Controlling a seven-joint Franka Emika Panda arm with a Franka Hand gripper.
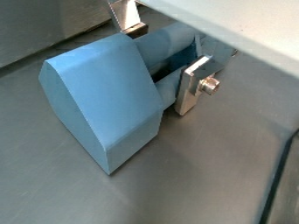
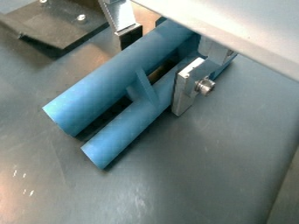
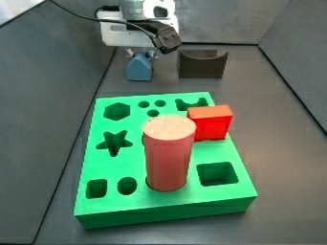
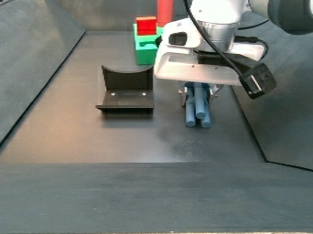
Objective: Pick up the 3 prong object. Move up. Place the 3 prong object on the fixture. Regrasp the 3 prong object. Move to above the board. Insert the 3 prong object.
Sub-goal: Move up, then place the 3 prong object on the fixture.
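The grey-blue 3 prong object (image 1: 100, 105) lies on the grey floor, its pointed body away from the wrist and its prongs (image 2: 111, 109) running back between the fingers. My gripper (image 1: 162, 63) is lowered over it, with one silver finger on each side of the prong end, pressed against it. In both side views the gripper (image 3: 141, 53) (image 4: 199, 87) stands over the piece (image 3: 140, 67) (image 4: 197, 105), which rests on the floor. The dark fixture (image 3: 201, 63) (image 4: 126, 89) stands beside it. The green board (image 3: 128, 144) lies further off.
A pink cylinder (image 3: 169, 153) and a red cube (image 3: 211, 122) stand on the board. Grey walls enclose the floor. The fixture's base plate (image 2: 52, 22) shows in a wrist view near the prongs' side.
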